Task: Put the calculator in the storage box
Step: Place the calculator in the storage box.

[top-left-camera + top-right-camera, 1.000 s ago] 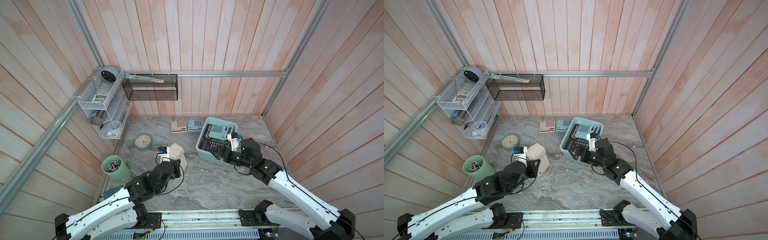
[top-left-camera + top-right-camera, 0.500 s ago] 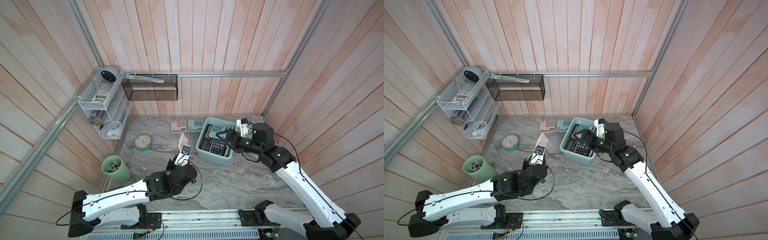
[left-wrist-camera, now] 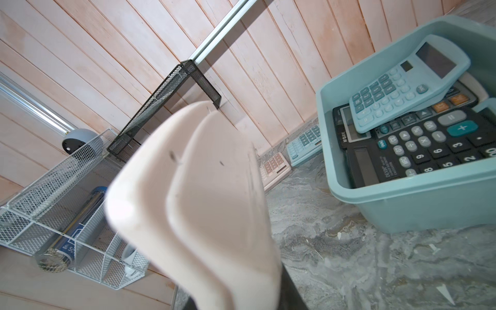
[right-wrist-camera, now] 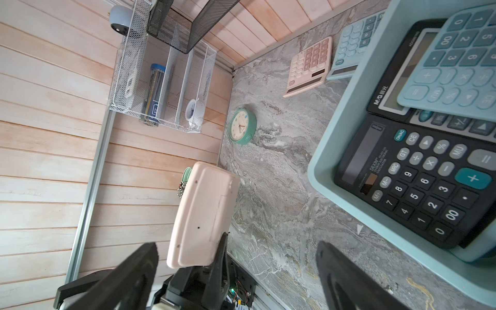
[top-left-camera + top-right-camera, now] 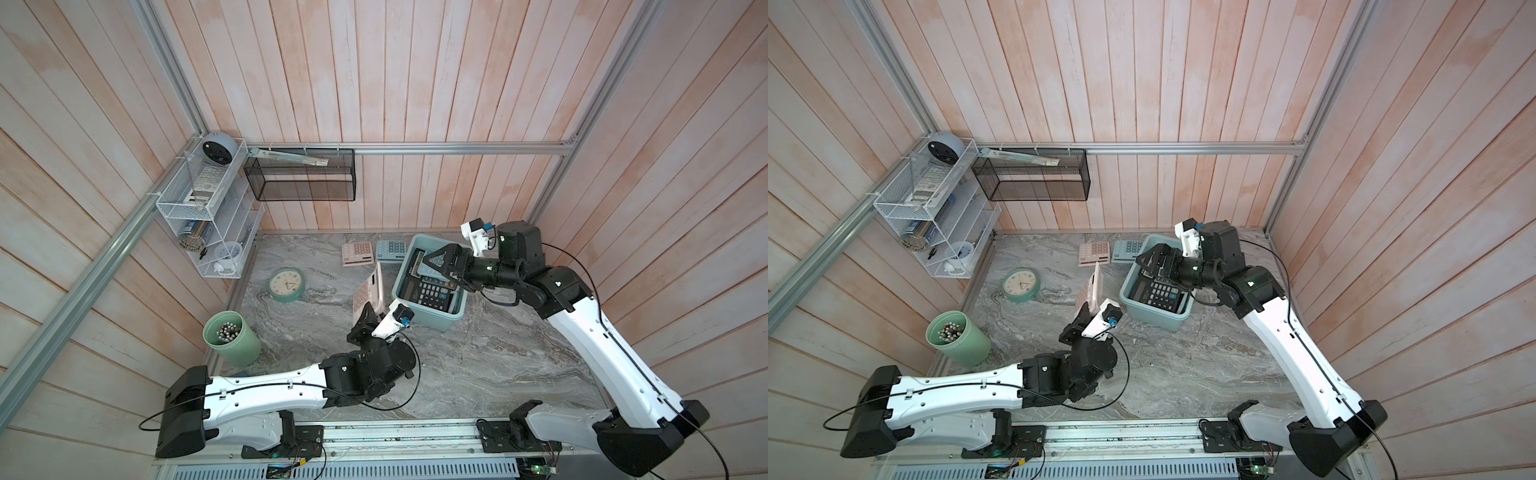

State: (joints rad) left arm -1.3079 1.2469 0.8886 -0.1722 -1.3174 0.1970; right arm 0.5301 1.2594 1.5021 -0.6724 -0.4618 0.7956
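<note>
Calculator [image 5: 368, 291], the pink one, was held up off the desk [image 5: 478, 365], pinched at its lower end by the left end effector [image 5: 370, 314]. It stood on end rather than flat, with its long axis running roughly 6 to 12 o'clock in both top views. The key face pointed toward 9 o'clock and the back toward 3 o'clock, where the storage box [image 5: 432, 323] sat just beside it. Couldn't tell which end had the display.

The right end effector [image 5: 443, 266] hung over the box with its jaws spread wide, nothing between them.

Only the top views caught the keys. Both wrist views got just the plain pink back [image 3: 204, 204]. The left wrist view did look into the box, where a blue calculator [image 3: 402, 86] lay tilted on top of the black calculators [image 3: 429, 153]. The right wrist view showed its own fingers [image 4: 139, 271] well apart.
</note>
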